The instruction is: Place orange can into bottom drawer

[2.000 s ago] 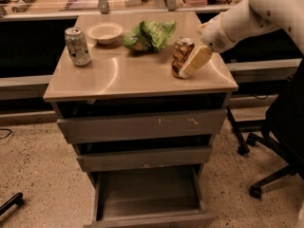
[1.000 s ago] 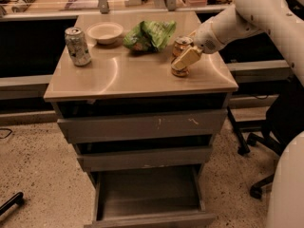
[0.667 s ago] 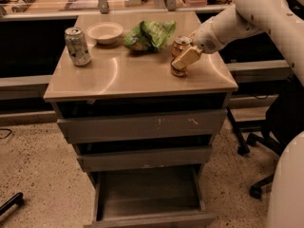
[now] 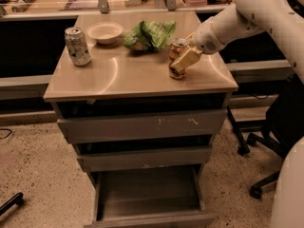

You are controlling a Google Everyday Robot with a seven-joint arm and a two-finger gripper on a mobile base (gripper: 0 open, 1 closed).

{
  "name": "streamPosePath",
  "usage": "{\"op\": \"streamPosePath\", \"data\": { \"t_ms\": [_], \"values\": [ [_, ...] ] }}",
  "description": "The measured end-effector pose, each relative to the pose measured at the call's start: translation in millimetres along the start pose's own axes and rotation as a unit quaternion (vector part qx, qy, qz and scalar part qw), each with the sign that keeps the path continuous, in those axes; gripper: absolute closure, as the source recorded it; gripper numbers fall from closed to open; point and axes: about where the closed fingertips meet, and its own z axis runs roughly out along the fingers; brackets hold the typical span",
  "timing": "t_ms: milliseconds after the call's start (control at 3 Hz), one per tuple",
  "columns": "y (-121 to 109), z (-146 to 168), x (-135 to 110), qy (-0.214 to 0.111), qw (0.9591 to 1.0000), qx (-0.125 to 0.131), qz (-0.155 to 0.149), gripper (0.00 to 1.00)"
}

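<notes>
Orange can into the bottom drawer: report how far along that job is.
Done: the bottom drawer stands open. Under way: the hand is at the orange can, which sits on the cabinet top near its right edge. Left: lift the can, carry it down and set it inside the drawer.

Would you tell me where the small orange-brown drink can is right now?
Camera view: the orange-brown can stands on the cabinet top, right side, beside the green crinkled bag, with the gripper at it.

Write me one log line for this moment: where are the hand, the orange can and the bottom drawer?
hand: at orange can | orange can: upright on cabinet top, right side | bottom drawer: pulled open
</notes>
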Motion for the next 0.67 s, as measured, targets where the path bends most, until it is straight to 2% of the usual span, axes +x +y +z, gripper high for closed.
{"op": "streamPosePath", "data": {
  "t_ms": [333, 667],
  "values": [
    [29, -15, -6, -0.013, 0.9992, -0.026, -0.027, 1.00],
    [64, -37, -13, -0.031, 0.9976, -0.041, -0.047, 1.00]
  ]
}}
